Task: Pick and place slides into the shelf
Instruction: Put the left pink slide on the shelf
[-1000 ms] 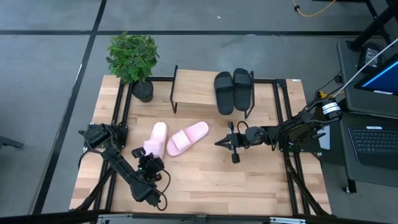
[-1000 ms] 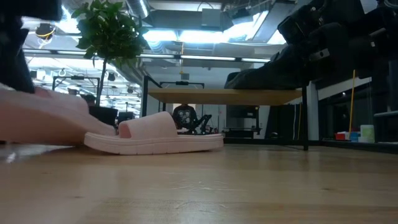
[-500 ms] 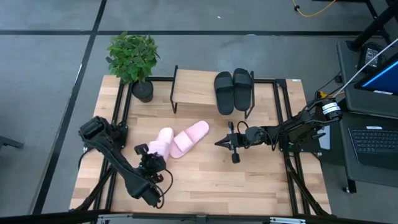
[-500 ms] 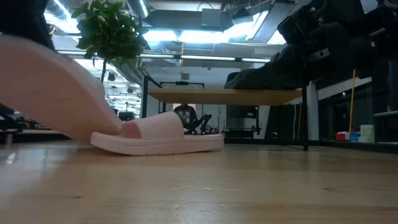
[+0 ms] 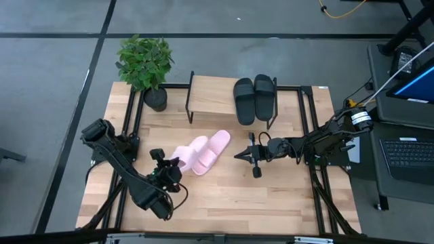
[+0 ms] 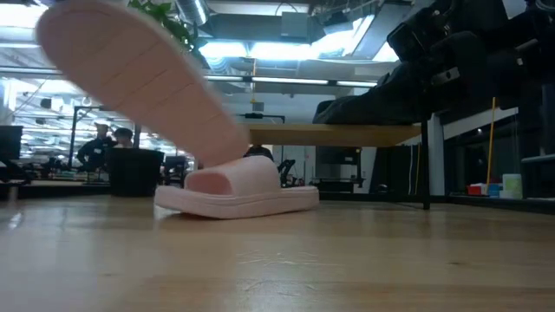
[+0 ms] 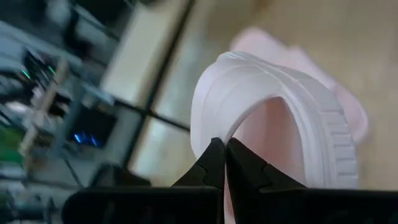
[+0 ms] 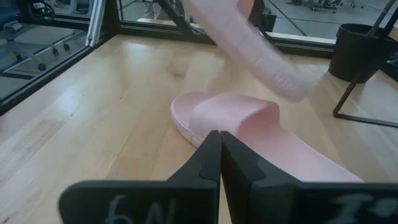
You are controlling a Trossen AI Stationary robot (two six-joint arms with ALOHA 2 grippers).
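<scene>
I am working the left gripper (image 5: 165,171) near the front-left of the light wooden worktop (image 5: 271,196), its fingers (image 7: 211,163) pinched tight on the edge of a light pink open-toe slide sandal (image 5: 188,154). A second ago this sandal was lying flat; now it is lifting clear of the wood, tilted steeply in the low view and swinging toward its partner. That second light pink slide sandal (image 5: 214,147) is resting flat just beside it, nudged slightly to the right. Further back, the small low shelf with a pale plank top and thin black legs (image 5: 210,95) is already carrying the two black slide sandals (image 5: 254,98). I judge the third placement is beginning. On the right, the right gripper (image 5: 252,157) is waiting mid-worktop, fingers pressed together on nothing.
</scene>
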